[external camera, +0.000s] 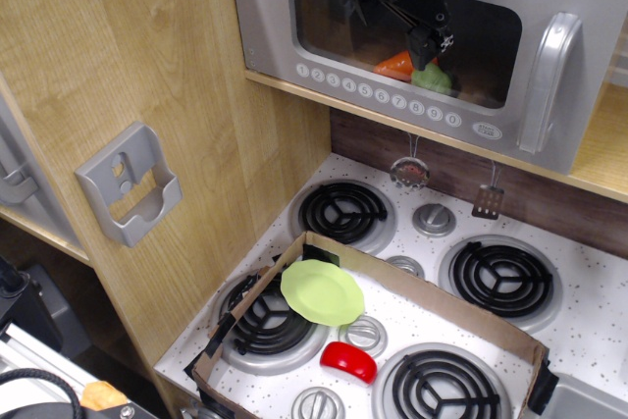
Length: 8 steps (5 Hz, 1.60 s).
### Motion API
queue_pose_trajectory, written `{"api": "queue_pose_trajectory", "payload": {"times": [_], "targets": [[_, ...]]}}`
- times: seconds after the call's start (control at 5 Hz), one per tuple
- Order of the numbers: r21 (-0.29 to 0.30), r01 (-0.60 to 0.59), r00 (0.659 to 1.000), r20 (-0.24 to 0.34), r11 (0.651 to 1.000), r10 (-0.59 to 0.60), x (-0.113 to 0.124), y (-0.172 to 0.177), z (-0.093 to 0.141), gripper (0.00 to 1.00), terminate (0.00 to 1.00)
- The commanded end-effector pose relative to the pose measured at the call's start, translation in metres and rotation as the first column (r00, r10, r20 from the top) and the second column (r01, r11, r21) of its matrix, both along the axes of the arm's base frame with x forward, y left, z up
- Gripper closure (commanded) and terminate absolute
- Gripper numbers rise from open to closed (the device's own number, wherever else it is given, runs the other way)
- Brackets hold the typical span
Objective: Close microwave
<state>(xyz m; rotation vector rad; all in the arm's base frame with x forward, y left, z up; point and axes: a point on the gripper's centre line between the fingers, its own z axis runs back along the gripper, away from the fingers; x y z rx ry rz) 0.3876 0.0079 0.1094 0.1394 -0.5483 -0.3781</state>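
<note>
From my feed the microwave sits at the top of the frame, set into the wooden cabinet above the stove, and its wide silver-grey door lies nearly flush with the cabinet front. Its thick grey loop handle stands upright at the right end of the door, and the row of round buttons runs along the lower edge beneath the dark window. Through that window I can make out an orange item and a green item lying side by side inside. My gripper is right in front of the window's upper middle, black against the dark pane; whether it touches the door I cannot tell, nor can I tell whether the jaws are spread or pressed together. Below the microwave, a small round strainer and a little spatula hang against the brown back wall. Under those is the speckled worktop with four black coil burners and silver knobs between them. A shallow cardboard tray lies across the front burners, holding a light green plate that overlaps the front-left burner, and a red object sits just beside the plate toward the front. On the cabinet's left side panel a small grey holder is mounted, well apart from the microwave.
</note>
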Motion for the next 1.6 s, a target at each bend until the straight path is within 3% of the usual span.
{"api": "queue_pose_trajectory", "payload": {"times": [0.0,1.2,1.4], "targets": [[0.014,0.007,0.998,0.069,1.0,-0.008,0.0051,-0.0053,0.0273,0.0,0.0],[0.014,0.007,0.998,0.069,1.0,-0.008,0.0051,-0.0053,0.0273,0.0,0.0],[0.014,0.007,0.998,0.069,1.0,-0.008,0.0051,-0.0053,0.0273,0.0,1.0]]}}
